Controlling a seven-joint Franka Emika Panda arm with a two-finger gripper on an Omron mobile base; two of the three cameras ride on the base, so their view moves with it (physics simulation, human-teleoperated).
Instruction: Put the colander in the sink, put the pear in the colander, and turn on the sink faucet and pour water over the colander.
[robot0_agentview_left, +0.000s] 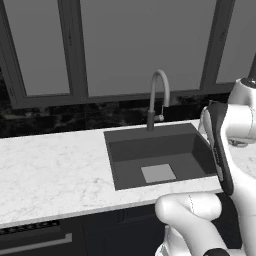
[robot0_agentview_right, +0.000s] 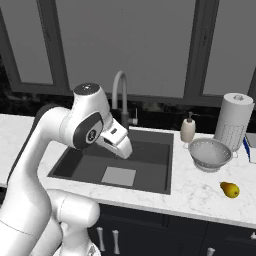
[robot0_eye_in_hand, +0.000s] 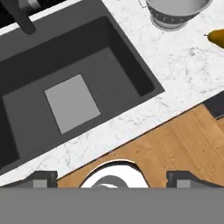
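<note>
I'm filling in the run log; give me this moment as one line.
gripper: open, holding nothing | colander: on counter right of sink | pear: on counter | faucet: no water seen

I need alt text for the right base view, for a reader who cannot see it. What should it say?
A white robot arm bends over an empty dark sink set in a marble counter. Right of the sink stand a colander and a pear; a gooseneck faucet rises behind the basin.
</note>
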